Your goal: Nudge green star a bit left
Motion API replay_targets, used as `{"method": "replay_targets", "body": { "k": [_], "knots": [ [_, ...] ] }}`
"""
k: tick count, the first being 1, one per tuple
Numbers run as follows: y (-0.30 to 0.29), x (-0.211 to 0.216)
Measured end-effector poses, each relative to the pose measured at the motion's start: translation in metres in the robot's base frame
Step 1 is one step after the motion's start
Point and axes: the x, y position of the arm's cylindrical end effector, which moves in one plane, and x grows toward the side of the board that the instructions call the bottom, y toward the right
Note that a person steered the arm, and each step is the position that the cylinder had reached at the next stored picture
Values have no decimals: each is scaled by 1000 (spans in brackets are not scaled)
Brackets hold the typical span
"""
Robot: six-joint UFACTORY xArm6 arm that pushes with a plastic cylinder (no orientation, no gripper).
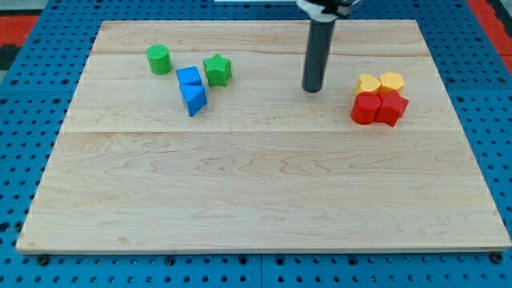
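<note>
Green star: seen in the upper left part of the wooden worktop, just right of the blue cube and apparently touching it.
Green cylinder: found left of the star, near the blue cube but apart from it.
Blue cube: set between the cylinder and the star, with a blue wedge-shaped block touching it from the view's bottom.
My tip: placed on the worktop well to the right of the green star, roughly between the star and the cluster at the view's right (no block is touched by it).
Fingers: none are carried by the rod, so no opening can be told.
Right cluster: two yellow blocks (exact shapes hard to make out) are packed against a red cylinder and a red block below them.
</note>
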Motion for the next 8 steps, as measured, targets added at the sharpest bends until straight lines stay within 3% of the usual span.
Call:
{"method": "replay_targets", "body": {
  "k": [2, 7, 8],
  "knots": [
    [-55, 26],
    [-56, 19],
    [-82, 19]
  ]
}}
